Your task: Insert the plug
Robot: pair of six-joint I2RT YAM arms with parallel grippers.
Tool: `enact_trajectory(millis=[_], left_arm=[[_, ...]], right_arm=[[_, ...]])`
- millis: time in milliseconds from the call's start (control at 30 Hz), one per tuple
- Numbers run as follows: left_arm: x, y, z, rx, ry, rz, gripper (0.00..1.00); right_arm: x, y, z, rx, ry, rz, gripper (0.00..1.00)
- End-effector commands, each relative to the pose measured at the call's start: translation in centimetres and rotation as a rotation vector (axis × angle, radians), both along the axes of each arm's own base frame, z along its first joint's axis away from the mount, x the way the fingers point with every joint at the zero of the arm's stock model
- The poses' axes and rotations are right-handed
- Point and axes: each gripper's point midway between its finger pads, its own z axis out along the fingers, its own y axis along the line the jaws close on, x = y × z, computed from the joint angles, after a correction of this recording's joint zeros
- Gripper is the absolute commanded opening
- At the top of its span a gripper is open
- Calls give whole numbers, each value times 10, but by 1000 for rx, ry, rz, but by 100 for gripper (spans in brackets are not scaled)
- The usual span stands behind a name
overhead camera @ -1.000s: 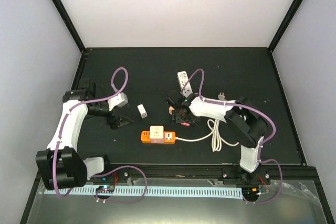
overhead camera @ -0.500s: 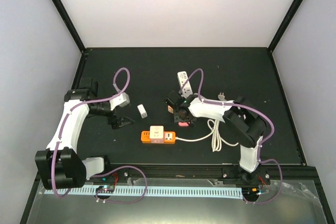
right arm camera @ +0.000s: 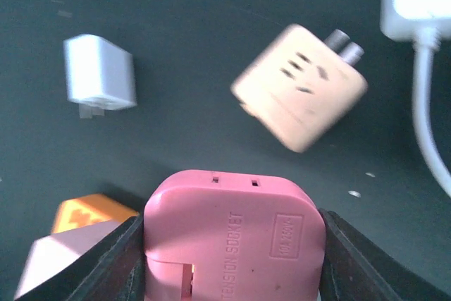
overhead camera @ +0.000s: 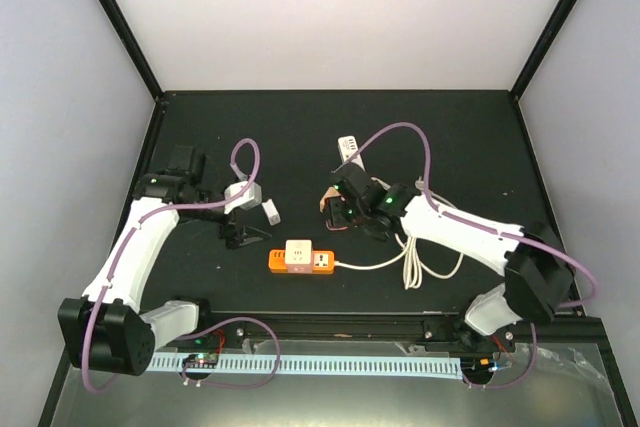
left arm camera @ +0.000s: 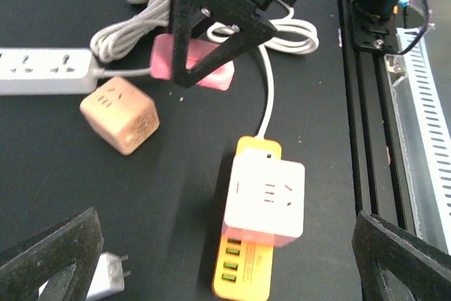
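Pink plug (right arm camera: 232,234) gripped between jaws of right gripper (right arm camera: 232,273), near tan cube (left arm camera: 120,114), short of orange strip (left arm camera: 257,151).
Left gripper (left arm camera: 225,259) jaws spread wide, empty, left of strip.
Pins to be squared over free socket beside white adapter (left arm camera: 266,199); plug to be pressed straight down, strip steadied.

You have a matte black surface (overhead camera: 450,137) under everything. A flat orange power strip (overhead camera: 322,263) lies midway between the left and right edges, closer to the near edge. Its white cable (overhead camera: 412,262) runs toward the right edge and bunches into loose loops. A small white plug-in charger (overhead camera: 271,211) lies on its side toward the left edge. Further from the near edge sit a beige cube-shaped adapter (left arm camera: 120,115) and a long white power strip (left arm camera: 42,70), just beside each other.
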Motion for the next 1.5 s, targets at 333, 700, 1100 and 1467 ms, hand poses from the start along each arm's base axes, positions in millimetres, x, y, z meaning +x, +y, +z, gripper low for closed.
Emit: enact_trajectory(millis=[333,700,1100,1467], left_arm=[[20,-68,36,-21,-359,-7,99],[30,-79,24,-4,-365,57,99],[21,-71,15,18,-382,63,75],[8,-72,25,-38,-429,23,34]], right_arm=[[-29,81,101,479,-31,333,42],[-36,88,116,587,-44,363,42],[-36,92,113,611,-28,356,42],[-46,107,112,673,61,406,45]])
